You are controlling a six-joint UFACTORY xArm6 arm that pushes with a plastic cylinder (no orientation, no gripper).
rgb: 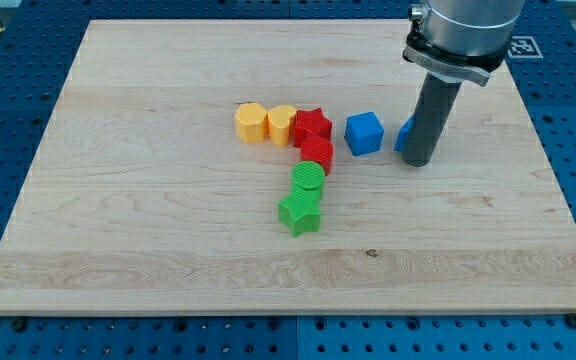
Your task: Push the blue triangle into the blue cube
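With no claw to open or close, our tip (420,160) hides the blue triangle (404,135) at its 11 o'clock, so an off-centre shove could slip it past the blue cube (364,132) at 9 o'clock.

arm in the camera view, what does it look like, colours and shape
A silver-grey metal cylinder at the view's top, ringed below by a dark clamp-like collar with small bolts. From it drops a straight, smooth, dark grey round rod ending in my tip. No cables or markings show on it.
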